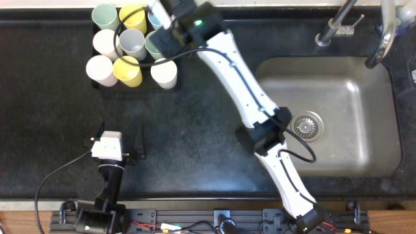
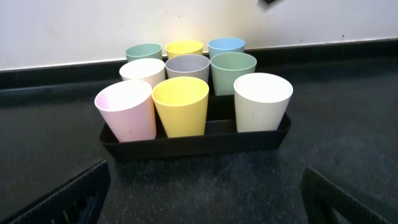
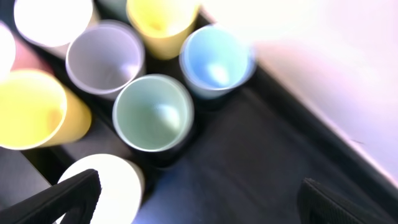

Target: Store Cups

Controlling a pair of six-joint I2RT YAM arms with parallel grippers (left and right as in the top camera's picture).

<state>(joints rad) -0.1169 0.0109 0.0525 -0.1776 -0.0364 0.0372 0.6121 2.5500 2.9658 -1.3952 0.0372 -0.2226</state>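
Several cups stand upright in three rows in a black tray [image 2: 186, 146] at the counter's back left: pink [image 2: 127, 111], yellow [image 2: 181, 106] and white [image 2: 262, 101] in the front row. My right gripper [image 3: 199, 202] hangs open above the tray's back right corner, over the green cup [image 3: 152, 115] and beside the blue cup [image 3: 214, 62], holding nothing. In the top view the right gripper [image 1: 162, 29] covers part of the blue cup. My left gripper [image 2: 205, 199] is open and empty, low over the counter, facing the tray from the front; from above the left gripper [image 1: 122, 134] sits near its base.
A steel sink [image 1: 364, 162] with a drain [image 1: 307, 125] takes up the right side, with a faucet [image 1: 338, 26] behind it. The right arm [image 1: 240, 84] stretches diagonally across the middle. Dark counter [image 1: 195, 143] lies between the tray and the arms' bases.
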